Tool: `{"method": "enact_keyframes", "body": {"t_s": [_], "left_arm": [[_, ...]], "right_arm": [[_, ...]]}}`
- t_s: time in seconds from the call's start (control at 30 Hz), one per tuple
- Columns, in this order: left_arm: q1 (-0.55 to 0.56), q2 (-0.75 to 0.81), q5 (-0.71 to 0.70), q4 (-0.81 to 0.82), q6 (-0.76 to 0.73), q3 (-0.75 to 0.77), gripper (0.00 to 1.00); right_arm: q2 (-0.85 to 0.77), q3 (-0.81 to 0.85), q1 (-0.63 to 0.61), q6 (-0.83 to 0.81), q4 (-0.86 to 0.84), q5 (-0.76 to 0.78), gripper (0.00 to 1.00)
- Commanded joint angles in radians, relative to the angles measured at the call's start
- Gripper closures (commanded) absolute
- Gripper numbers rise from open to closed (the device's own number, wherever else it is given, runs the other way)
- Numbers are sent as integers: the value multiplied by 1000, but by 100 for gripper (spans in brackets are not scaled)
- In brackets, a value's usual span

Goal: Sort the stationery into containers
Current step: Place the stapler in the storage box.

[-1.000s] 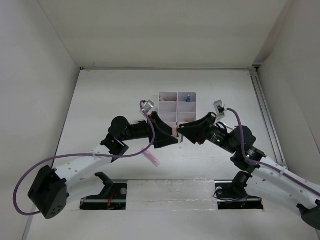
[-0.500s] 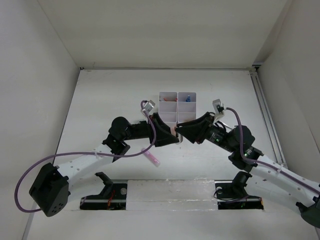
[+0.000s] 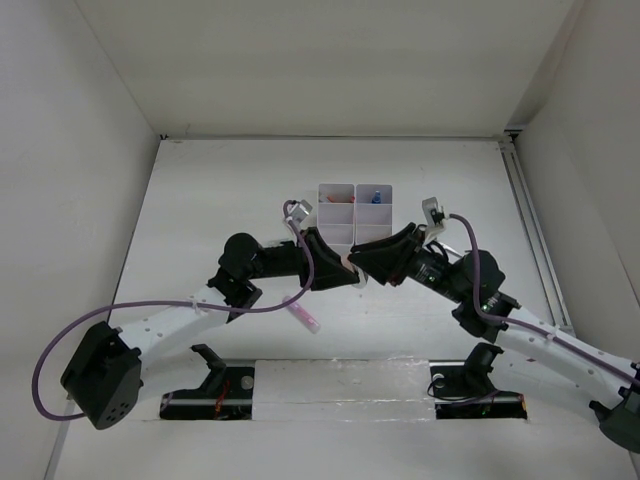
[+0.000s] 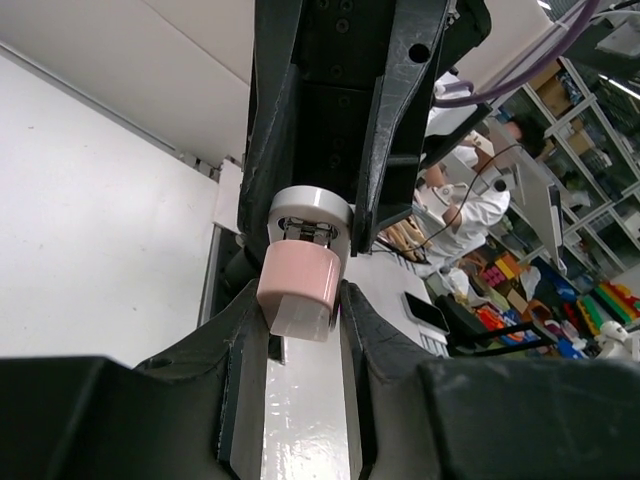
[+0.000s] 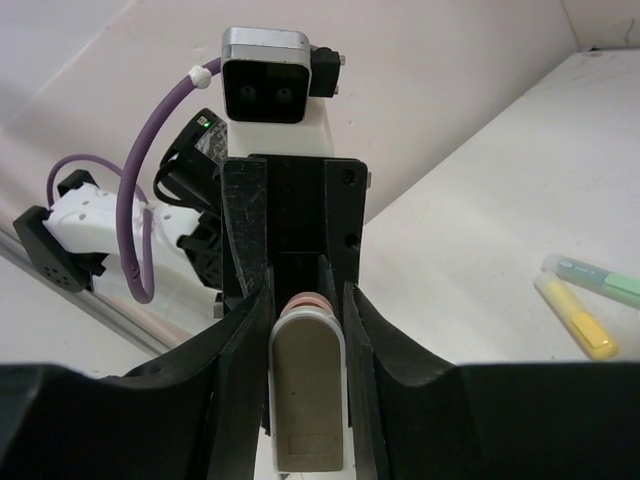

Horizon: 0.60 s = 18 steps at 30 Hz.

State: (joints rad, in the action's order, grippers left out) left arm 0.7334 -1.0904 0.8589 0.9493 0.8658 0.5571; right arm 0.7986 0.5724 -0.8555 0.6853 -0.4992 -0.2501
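Enclosing the white table [image 3: 210,210] and organiser tray [image 3: 337,214], plain walls [image 3: 340,60] rise.

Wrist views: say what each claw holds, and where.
One beige item with a pink end, shared: left claw pinches the pink end, right claw the beige body.

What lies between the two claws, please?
A small pink-ended beige piece, gripped by the left claw and the right claw; both wrist views show it.

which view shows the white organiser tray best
The top external view: the organiser tray is seen from above, its far compartments plain and its near row partly hidden. Neither wrist view shows it.
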Motion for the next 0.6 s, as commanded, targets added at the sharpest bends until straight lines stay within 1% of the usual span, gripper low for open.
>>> {"method": "enact_keyframes", "body": {"t_s": [0.0, 0.03, 0.1, 0.13, 0.2, 0.3, 0.33, 0.37, 0.4, 0.43, 0.5, 0.57], "left_arm": [[-3, 0, -79, -10, -48, 43, 100], [-3, 0, -80, -11, -48, 43, 100], [-3, 9, -103, -23, -57, 43, 100], [-3, 9, -112, -38, -68, 43, 100], [-3, 18, -138, -70, -96, 43, 100], [-3, 27, -182, -145, -132, 61, 100], [-3, 40, -195, -165, -151, 61, 100], [-3, 40, -211, -220, -189, 75, 100], [-3, 50, -233, -254, -215, 84, 100], [-3, 60, -280, -286, -240, 84, 100], [-3, 60, -325, -358, -296, 105, 100], [-3, 69, -350, -371, -317, 106, 100]], "right_arm": [[-1, -9, -11, 13, -87, -63, 67], [-1, -9, -11, 13, -87, -63, 42], [-1, -9, -11, 13, -78, -54, 31], [-1, -9, -11, 4, -78, -54, 29], [-12, -9, -11, 3, -78, -44, 22], [-21, -19, -11, 3, -58, -21, 17], [-21, -19, -11, 3, -49, 3, 17], [-35, -19, -11, 3, -39, 20, 10], [-48, -19, -11, -13, -39, 40, 10], [-59, -19, -11, -13, -1, 102, 9], [-102, -6, -11, -26, 59, 167, 0], [-130, 3, -11, -38, 91, 199, 0]]}}
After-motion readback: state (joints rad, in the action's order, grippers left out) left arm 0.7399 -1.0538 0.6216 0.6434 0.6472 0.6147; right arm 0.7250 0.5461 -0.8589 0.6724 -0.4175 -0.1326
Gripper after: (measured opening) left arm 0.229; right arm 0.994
